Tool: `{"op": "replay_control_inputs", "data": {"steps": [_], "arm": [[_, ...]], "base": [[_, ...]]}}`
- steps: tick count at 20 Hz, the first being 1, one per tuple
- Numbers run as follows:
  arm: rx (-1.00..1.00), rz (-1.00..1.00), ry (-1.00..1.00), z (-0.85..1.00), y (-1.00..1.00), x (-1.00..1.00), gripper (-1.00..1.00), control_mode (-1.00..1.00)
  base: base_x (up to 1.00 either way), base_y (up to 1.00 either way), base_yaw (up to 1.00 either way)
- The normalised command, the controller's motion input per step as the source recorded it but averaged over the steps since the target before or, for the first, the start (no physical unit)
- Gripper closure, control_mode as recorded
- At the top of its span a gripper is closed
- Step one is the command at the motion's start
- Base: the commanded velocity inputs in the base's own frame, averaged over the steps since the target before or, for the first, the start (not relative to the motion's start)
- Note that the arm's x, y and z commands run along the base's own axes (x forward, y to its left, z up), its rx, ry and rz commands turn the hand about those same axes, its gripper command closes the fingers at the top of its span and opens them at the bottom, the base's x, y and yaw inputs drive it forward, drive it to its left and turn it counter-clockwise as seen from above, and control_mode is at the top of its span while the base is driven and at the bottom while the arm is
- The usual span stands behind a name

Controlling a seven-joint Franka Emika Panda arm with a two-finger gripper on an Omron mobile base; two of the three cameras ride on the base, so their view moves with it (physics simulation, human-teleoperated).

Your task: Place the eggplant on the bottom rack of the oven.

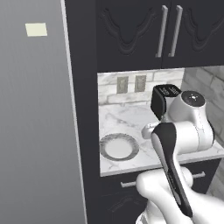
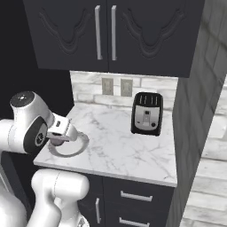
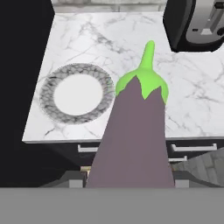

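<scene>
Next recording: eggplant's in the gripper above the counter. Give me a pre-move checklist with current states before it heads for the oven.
1. Eggplant in the grip: ok; in the hand view it fills the space between the fingers, green stem pointing away.
2. Gripper shut on it: ok.
3. Eggplant lifted off the counter: ok; it hangs above the marble, apart from the plate.
4. Plate free of load: ok; its centre is bare.
5. Toaster out of the way: ok; it stands at the back, apart from the arm.
6. Oven door open, bottom rack free: cannot tell.
</scene>
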Motion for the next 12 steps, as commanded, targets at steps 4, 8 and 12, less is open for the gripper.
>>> {"op": "replay_control_inputs", "data": {"steps": [4, 8, 12], "arm": [[-0.11, 0.00, -0.12, 0.07, -0.09, -0.70, 1.00, -1.00], [0.01, 0.00, -0.14, -0.71, -0.18, -0.30, 1.00, -1.00], [0.02, 0.00, -0.03, -0.54, -0.09, -0.05, 1.00, -1.00]], "base": [[0.00, 0.00, 0.00], [0.00, 0.00, 0.00], [0.00, 0.00, 0.00]]}}
